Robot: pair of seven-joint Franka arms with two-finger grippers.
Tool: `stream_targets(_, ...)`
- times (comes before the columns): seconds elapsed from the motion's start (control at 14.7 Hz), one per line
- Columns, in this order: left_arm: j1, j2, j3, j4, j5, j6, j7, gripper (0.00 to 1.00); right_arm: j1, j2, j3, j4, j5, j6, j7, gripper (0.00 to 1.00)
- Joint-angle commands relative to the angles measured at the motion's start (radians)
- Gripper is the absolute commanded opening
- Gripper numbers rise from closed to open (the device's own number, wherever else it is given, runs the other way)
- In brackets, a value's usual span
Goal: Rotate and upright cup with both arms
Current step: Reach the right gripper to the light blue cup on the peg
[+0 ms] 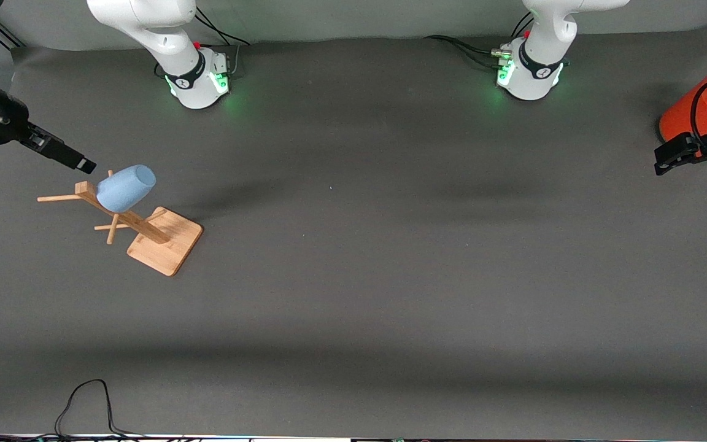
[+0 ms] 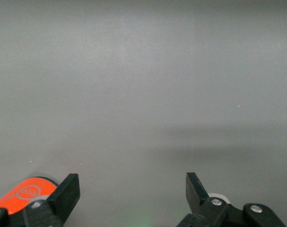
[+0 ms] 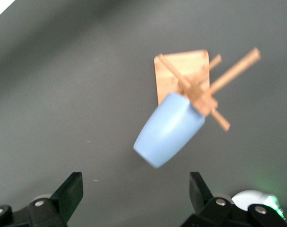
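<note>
Wooden rack [image 1: 145, 224] — sole obstacle beside cup [image 1: 125, 187]

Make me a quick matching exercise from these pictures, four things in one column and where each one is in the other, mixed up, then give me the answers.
Things:
1. light-blue cup
2. orange can
3. right tool
4. wooden rack base

Places or states:
A. flat on the table, nearer the front camera than the cup
B. open, just beside the cup's closed end
C. hung tilted on a rack peg
D. at the left arm's end of the table, by the open left tool

Pairs: 1-C, 2-D, 3-B, 4-A
</note>
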Motion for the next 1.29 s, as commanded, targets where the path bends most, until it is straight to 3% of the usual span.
stream_targets(0.0,-0.006,0.009,0.004,0.024,0.006,-0.022,0.014,1.00,-0.017,0.009,0.010,0.001,0.055,-0.026,0.274,1.00)
stream_targets(0.2,-0.006,0.009,0.004,0.024,0.004,-0.021,0.014,1.00,-0.052,0.004,-0.010,-0.065,0.147,-0.006,0.391,1.00)
stream_targets(0.82,-0.007,0.012,0.004,0.024,0.003,-0.021,0.014,1.00,-0.068,0.012,-0.041,-0.294,0.142,0.177,0.392,1.00)
stream_targets(1.22,-0.007,0.013,0.004,0.024,0.003,-0.019,0.014,1.00,-0.065,0.038,-0.038,-0.370,0.142,0.311,0.391,1.00)
